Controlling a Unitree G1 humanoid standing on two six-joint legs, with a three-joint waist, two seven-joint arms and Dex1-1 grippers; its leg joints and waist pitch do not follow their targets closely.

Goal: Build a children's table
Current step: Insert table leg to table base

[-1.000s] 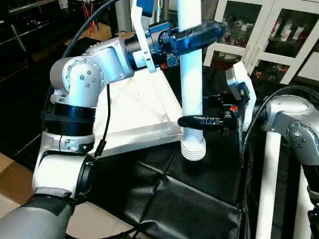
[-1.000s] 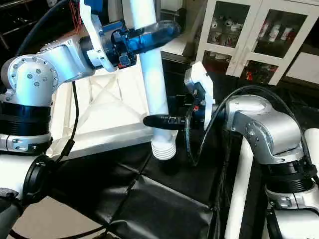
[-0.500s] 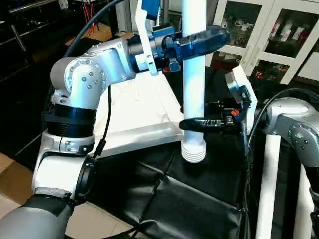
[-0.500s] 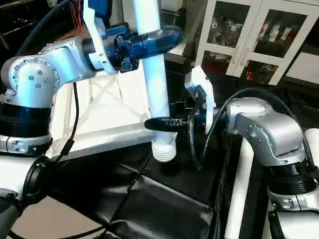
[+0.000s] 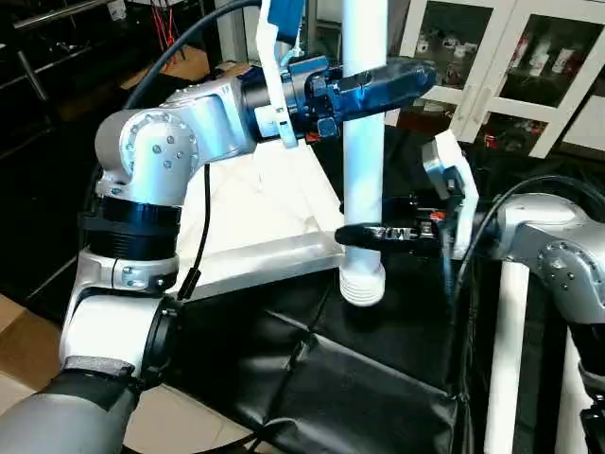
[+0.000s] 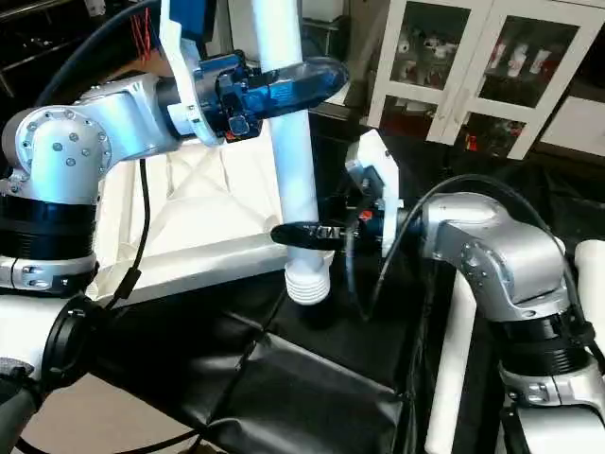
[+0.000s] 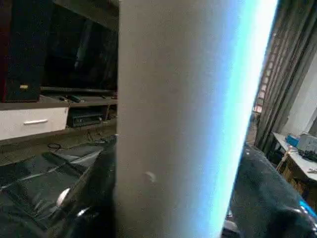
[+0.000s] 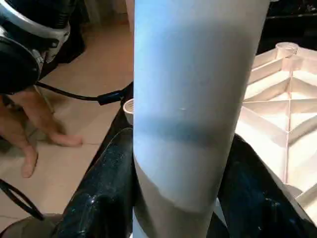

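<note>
One white tube leg (image 5: 364, 170) stands upright in the air, its flared, ribbed end (image 5: 362, 284) hanging just off the near corner of the tabletop (image 5: 255, 208). The tabletop lies ribbed underside up on black cloth. My left gripper (image 5: 373, 83) reaches across the leg's upper part, open, with its fingers (image 7: 94, 208) loosely on either side. My right gripper (image 5: 369, 234) is shut on the leg a little above the flared end. Both its fingers (image 8: 106, 193) press the tube (image 8: 188, 99), and the tabletop's ribs (image 8: 277, 99) lie beyond.
Two more white legs (image 5: 501, 359) lie along the black cloth (image 5: 359, 378) by my right arm. A white glass-door cabinet (image 5: 501, 66) stands behind. A person's bare feet (image 8: 62, 140) are on the floor near the table. A cardboard box (image 5: 14, 350) sits low at the left.
My right gripper has closed onto the lower part of the leg. My left gripper has loosened around the upper part. The leg stays upright in nearly the same place.
</note>
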